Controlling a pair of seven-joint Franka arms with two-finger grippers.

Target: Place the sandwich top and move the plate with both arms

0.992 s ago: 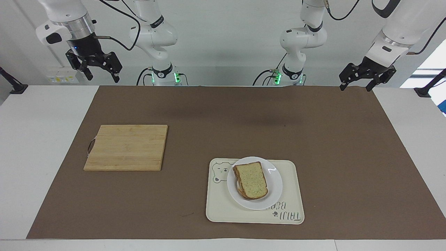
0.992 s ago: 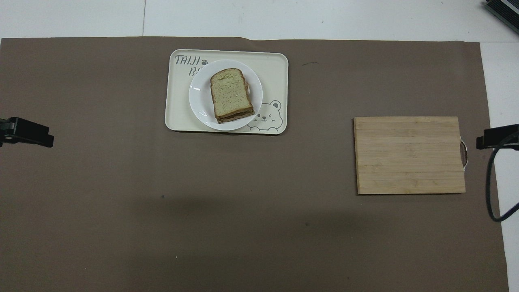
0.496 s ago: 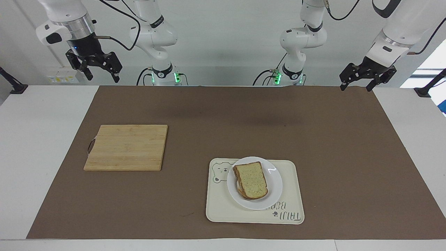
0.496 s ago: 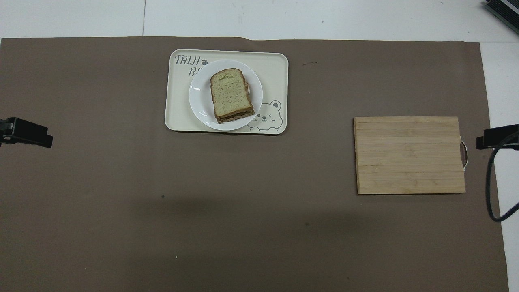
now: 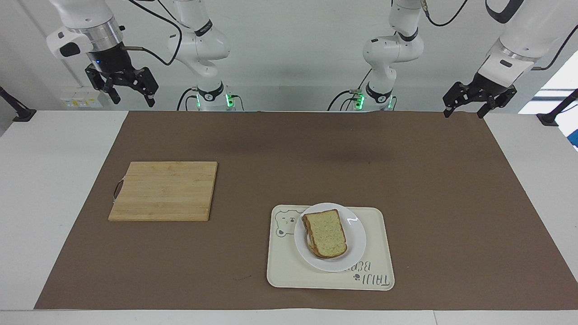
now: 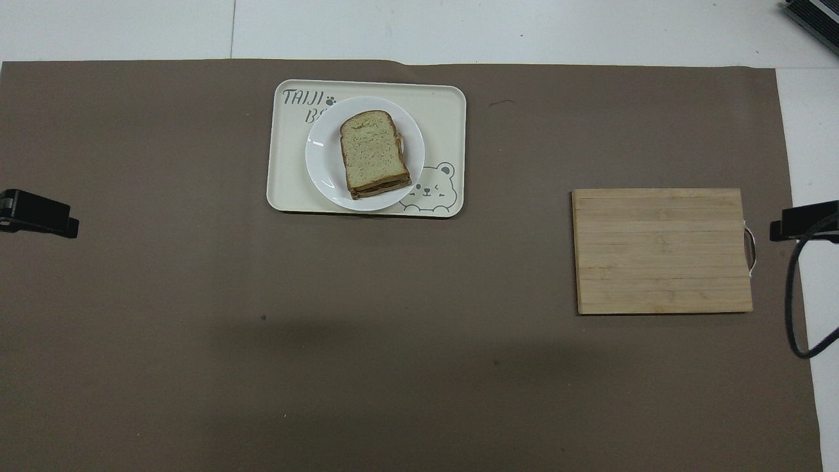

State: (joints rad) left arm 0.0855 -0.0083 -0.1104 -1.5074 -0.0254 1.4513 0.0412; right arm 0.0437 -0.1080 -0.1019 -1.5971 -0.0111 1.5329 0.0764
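Note:
The sandwich top [image 5: 326,232] [image 6: 370,149], a pale speckled slice with brown crust, lies on a stacked sandwich on the white plate [image 5: 356,239] [image 6: 321,164]. The plate stands on the cream tray [image 5: 379,266] [image 6: 446,111]. My left gripper [image 5: 479,99] is open and empty, raised over the mat's edge at the left arm's end of the table; one finger tip shows in the overhead view [image 6: 39,213]. My right gripper [image 5: 121,85] is open and empty, raised over the right arm's end; its tip shows in the overhead view [image 6: 803,223].
A bare wooden cutting board [image 5: 165,191] [image 6: 662,251] lies on the brown mat [image 5: 289,149] toward the right arm's end, nearer to the robots than the tray. A black cable [image 6: 793,295] hangs beside the board.
My left gripper has drawn back slightly toward its end of the table. The right arm, sandwich, plate and tray have not moved.

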